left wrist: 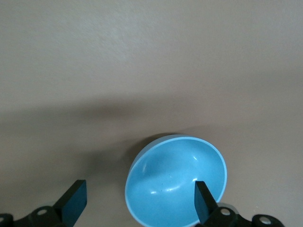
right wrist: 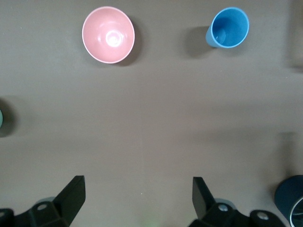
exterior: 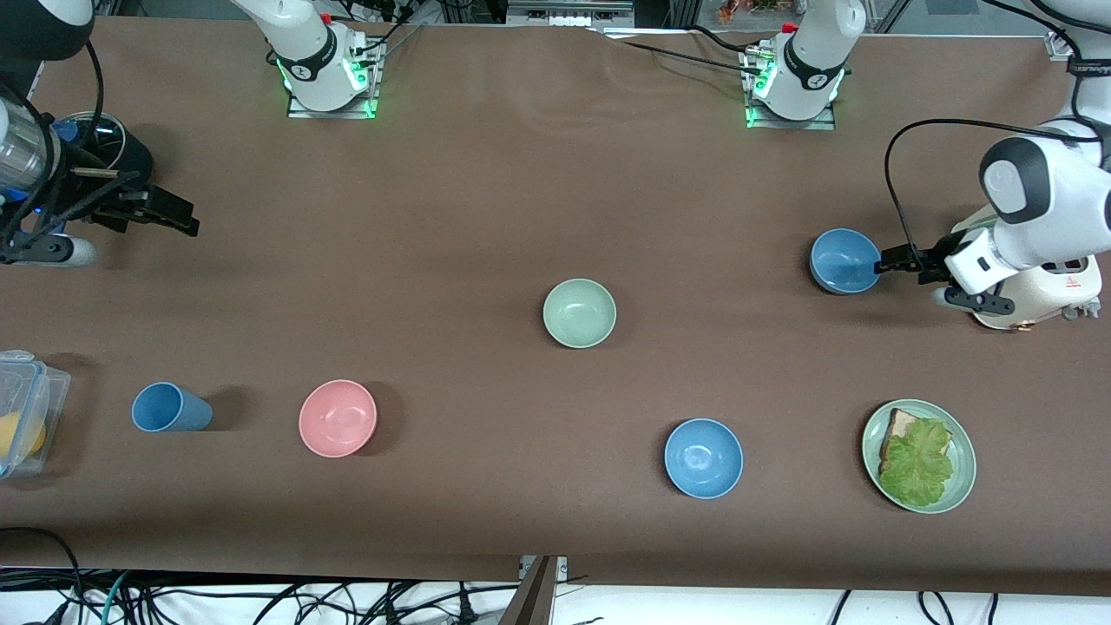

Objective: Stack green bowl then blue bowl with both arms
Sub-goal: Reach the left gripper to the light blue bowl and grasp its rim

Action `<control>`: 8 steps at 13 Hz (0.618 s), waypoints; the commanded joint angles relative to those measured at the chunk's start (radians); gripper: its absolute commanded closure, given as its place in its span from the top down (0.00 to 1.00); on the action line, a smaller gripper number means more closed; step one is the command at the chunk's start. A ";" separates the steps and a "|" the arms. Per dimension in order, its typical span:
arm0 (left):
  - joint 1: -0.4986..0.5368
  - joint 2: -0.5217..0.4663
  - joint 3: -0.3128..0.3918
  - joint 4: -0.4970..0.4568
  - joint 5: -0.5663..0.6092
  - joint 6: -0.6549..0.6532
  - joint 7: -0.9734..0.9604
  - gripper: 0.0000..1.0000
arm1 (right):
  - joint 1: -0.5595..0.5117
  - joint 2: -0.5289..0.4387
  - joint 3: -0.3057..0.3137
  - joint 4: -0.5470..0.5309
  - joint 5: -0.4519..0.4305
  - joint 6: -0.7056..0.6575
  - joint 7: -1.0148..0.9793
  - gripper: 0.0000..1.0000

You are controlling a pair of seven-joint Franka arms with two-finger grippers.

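Two black fingers of the left gripper [exterior: 885,263] stand wide apart at the rim of the blue bowl [exterior: 844,260], at the left arm's end of the table; in the left wrist view one fingertip [left wrist: 204,202] overlaps the bowl's edge while the other sits well clear of it over bare cloth, and whether the near finger touches the rim cannot be told. That bowl [left wrist: 176,179] sits upright on the brown table [exterior: 486,200]. The right gripper [exterior: 165,213] hangs over the right arm's end of the table, its fingers [right wrist: 71,196] spread with nothing between them. The green bowl [exterior: 579,312] rests upright near the middle of the table, well apart from both grippers and nearer to the front camera than the blue bowl. A second, brighter blue bowl [exterior: 703,457] lies nearer still to the camera, between the green bowl and a green plate [exterior: 963,451] carrying bread and lettuce. Toward the right arm's end, a pink bowl [exterior: 337,417] sits beside a blue cup [exterior: 167,408], which stands upright, and a clear plastic container [exterior: 30,408] stands at the table's edge beside the cup.
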 commanded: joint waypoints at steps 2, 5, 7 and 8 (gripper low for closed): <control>-0.003 -0.060 0.004 -0.155 -0.109 0.134 0.154 1.00 | -0.019 0.000 0.017 0.004 -0.013 0.006 0.017 1.00; 0.002 -0.059 0.010 -0.210 -0.204 0.182 0.258 1.00 | -0.016 0.000 0.017 0.004 -0.015 0.007 0.017 1.00; 0.008 -0.059 0.027 -0.221 -0.209 0.187 0.298 1.00 | -0.016 0.001 0.017 0.004 -0.015 0.012 0.017 1.00; 0.014 -0.059 0.030 -0.224 -0.209 0.188 0.321 1.00 | -0.016 0.001 0.017 0.004 -0.015 0.012 0.017 1.00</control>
